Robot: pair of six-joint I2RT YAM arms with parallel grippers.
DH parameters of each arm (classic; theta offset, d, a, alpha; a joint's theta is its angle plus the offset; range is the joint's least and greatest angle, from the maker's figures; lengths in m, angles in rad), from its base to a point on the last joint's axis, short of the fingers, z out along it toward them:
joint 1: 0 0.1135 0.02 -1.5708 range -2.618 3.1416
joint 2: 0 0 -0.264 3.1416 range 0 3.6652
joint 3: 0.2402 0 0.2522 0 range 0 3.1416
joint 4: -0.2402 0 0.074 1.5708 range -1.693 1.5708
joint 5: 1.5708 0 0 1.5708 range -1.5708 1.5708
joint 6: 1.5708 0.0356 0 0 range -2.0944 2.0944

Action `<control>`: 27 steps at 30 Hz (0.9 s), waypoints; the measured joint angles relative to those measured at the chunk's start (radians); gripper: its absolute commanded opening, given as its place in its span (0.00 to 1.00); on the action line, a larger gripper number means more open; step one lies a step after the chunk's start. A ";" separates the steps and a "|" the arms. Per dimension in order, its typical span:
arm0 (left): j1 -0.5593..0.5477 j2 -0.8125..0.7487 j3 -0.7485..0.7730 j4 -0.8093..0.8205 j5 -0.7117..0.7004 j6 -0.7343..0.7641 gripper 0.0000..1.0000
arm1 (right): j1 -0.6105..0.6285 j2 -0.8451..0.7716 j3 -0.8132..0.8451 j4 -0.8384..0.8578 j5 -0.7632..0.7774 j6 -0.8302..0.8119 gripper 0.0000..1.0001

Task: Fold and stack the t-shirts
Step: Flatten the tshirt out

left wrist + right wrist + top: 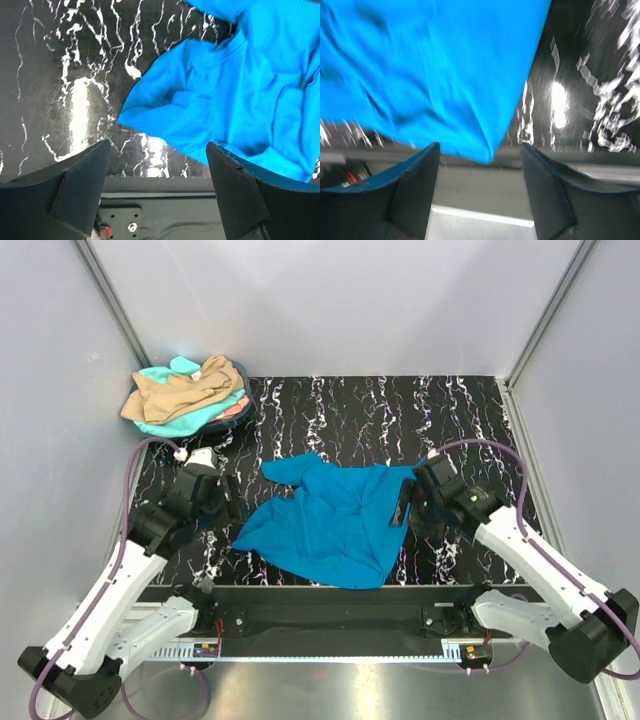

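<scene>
Blue t-shirt (330,520) is lying crumpled mid-worktop (460,420), towards the near edge. Left hand (157,148) sits just left of it, spread wide, nothing in it. Right hand (480,147) is at the shirt's right edge, wide too, empty. Tan, mint and coral shirts (185,395) are heaped far left.

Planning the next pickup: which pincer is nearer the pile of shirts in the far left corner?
Left. The left pincer hangs near the pile, by the left edge of the blue shirt; the right pincer is at its right edge, much farther.
</scene>
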 measured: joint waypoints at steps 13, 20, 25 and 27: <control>0.012 0.593 0.164 0.216 0.174 0.162 0.85 | -0.144 0.758 0.420 0.174 -0.091 -0.110 0.68; 0.024 0.800 0.199 0.276 0.187 0.270 0.82 | -0.132 0.814 0.401 0.167 -0.142 -0.127 0.67; 0.034 0.891 0.207 0.315 0.209 0.298 0.78 | -0.132 0.815 0.380 0.167 -0.143 -0.138 0.64; 0.035 0.927 0.219 0.322 0.216 0.301 0.75 | -0.132 0.819 0.379 0.168 -0.148 -0.142 0.63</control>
